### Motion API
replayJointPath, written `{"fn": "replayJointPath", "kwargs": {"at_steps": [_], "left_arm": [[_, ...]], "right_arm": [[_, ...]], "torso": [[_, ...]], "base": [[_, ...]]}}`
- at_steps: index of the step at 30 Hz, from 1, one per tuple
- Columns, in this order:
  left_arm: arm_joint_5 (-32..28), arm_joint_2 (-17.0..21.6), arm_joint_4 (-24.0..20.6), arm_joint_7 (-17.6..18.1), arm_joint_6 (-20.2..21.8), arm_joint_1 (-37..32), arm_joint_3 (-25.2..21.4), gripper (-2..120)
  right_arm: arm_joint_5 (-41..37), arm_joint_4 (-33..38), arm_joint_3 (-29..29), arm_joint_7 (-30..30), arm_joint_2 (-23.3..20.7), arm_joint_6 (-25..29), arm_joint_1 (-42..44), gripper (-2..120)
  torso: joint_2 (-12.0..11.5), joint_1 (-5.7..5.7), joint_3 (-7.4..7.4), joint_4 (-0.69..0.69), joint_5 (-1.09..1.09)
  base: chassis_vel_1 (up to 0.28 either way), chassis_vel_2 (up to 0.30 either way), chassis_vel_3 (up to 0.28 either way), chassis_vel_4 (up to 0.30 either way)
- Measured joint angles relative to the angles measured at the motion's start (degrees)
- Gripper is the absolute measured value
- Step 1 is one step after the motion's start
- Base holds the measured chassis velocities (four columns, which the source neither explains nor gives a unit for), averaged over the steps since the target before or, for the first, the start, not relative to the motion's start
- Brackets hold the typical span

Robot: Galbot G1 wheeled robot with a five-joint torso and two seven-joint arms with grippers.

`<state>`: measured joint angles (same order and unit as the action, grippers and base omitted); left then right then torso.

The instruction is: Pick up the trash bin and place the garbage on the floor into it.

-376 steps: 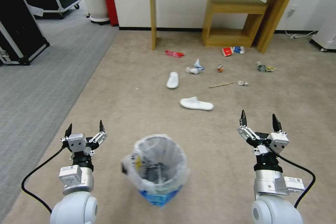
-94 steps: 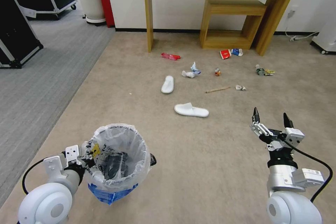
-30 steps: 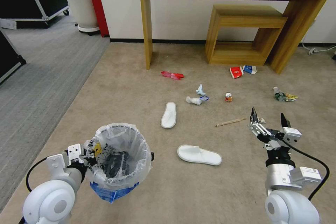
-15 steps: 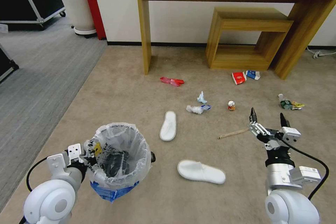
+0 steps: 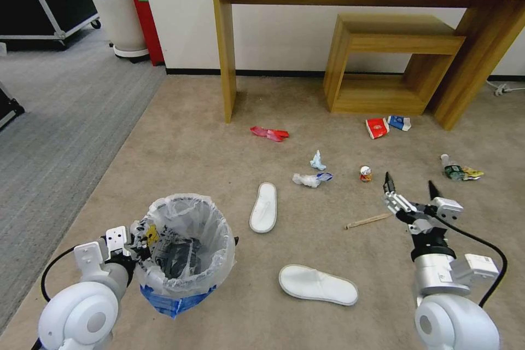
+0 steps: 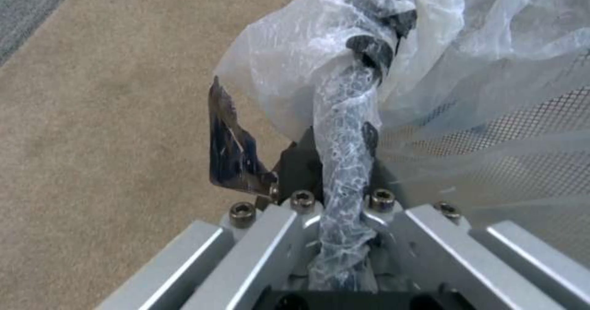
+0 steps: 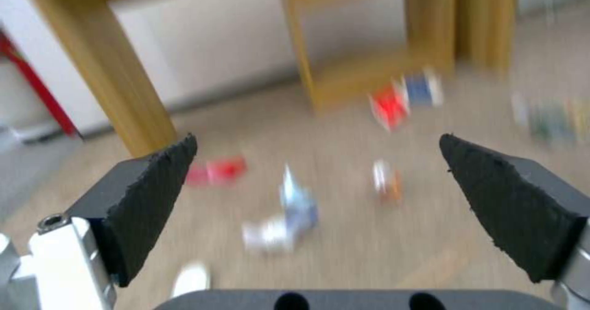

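Head view: trash bin (image 5: 183, 249), lower left of frame, held off floor (image 5: 180, 142); left gripper (image 5: 131, 240) clamped on its bag-covered rim. Right gripper (image 5: 409, 188), lower right, fingers spread wide, holding nothing. Garbage count on carpet: two white slippers (image 5: 263, 206) (image 5: 318, 284), one red wrapper (image 5: 269, 133), two crumpled tissues (image 5: 311, 178), one can (image 5: 365, 173), one wooden stick (image 5: 367, 221), one red cup (image 5: 377, 127), one blue-white carton (image 5: 400, 122), one bottle (image 5: 453, 167).

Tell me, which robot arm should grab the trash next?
Probably the right. The right gripper is open and empty, hanging over the litter near the wooden stick. The left gripper is shut on the trash bin, so it's busy.
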<state>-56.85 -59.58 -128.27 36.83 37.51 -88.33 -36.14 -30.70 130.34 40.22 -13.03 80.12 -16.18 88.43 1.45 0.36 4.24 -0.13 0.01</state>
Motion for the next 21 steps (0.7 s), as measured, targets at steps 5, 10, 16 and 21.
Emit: {"fn": "replayJointPath", "kwargs": {"at_steps": [5,10,16,21], "left_arm": [[0.0,0.1,0.8,0.0,-0.1,0.4,0.3,0],[0.0,-0.2,1.6,-0.1,-0.1,1.0,0.9,0],[0.1,-0.6,2.7,-0.1,-0.2,1.8,1.6,0],[0.2,-0.9,3.2,-0.1,-0.2,2.0,1.8,0]], "right_arm": [[-21.6,0.2,0.1,-15.6,-3.3,-14.6,-1.6,100],[-34.0,-1.3,-0.1,-23.8,-5.8,-19.3,-2.5,100],[-47.7,-6.4,-4.3,-36.1,-6.3,-19.4,-4.7,100],[-48.5,-10.0,-6.3,-38.2,-4.7,-18.2,-5.5,100]], "torso": [[0.0,0.0,0.0,0.01,0.0],[0.0,0.0,0.01,0.0,0.0],[0.0,0.0,0.01,0.0,-0.01],[0.0,0.01,0.01,0.01,-0.01]], "base": [[0.0,0.0,0.0,0.0],[0.0,0.0,0.0,0.0],[0.0,0.0,0.0,0.0],[0.0,0.0,0.0,0.0]]}}
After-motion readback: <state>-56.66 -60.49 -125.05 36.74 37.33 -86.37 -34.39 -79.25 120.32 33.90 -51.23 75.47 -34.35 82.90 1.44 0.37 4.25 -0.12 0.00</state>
